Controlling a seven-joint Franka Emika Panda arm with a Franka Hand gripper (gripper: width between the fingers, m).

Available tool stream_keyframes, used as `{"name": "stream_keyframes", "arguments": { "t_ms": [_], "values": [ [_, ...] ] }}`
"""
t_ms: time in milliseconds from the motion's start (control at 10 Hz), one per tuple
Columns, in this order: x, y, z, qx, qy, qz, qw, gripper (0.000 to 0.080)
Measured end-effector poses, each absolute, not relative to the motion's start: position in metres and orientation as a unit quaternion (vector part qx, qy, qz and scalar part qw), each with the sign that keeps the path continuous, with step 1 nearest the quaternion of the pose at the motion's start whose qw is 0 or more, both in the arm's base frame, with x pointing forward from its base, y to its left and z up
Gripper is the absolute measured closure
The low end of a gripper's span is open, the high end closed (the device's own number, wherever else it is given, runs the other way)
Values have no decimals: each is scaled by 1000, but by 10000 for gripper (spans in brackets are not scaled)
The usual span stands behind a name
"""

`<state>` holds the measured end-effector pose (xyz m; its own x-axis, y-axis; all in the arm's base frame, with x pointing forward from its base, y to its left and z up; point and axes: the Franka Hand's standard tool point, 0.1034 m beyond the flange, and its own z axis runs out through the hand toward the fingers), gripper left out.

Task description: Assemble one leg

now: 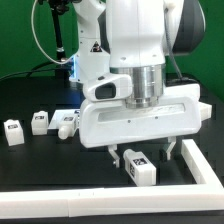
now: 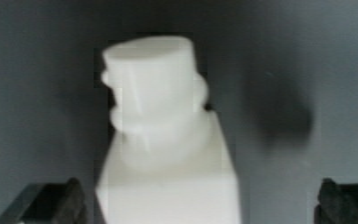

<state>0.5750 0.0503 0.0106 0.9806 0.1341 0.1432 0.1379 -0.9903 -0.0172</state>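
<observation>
Black matte tabletop (image 1: pixel 40 172), blocky white leg (image 1: pixel 141 169)

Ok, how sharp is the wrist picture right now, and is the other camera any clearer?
Wrist view: the leg is blurred, its edges smeared, the background a grey haze, the fingertips just dark shapes. Exterior view: sharper; the open gripper and leg stand out white on the black table.

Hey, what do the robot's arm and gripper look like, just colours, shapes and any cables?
The arm has glossy white rounded shells, with a dark section at the exterior view's upper right. A grey cylinder joins it to the gripper, a wide white boxy block with two short light grey fingers. Black cables run behind it.
</observation>
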Motion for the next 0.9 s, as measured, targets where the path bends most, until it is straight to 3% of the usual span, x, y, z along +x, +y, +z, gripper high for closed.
{"name": "stream_keyframes", "arguments": {
  "t_ms": [100, 200, 300, 400, 500, 700, 900],
  "values": [
    [576, 51, 12, -995, -69, -72, 14, 150],
    [576, 51, 12, -995, -69, -72, 14, 242],
    [576, 51, 12, -995, -69, -72, 14, 242],
    [576, 51, 12, -995, -69, -72, 14, 420],
    [576, 51, 12, -995, -69, -72, 14, 515],
    [573, 49, 13, -995, -67, -71, 13, 515],
    [539, 28, 38, -996, -59, -64, 6, 515]
  ]
}}
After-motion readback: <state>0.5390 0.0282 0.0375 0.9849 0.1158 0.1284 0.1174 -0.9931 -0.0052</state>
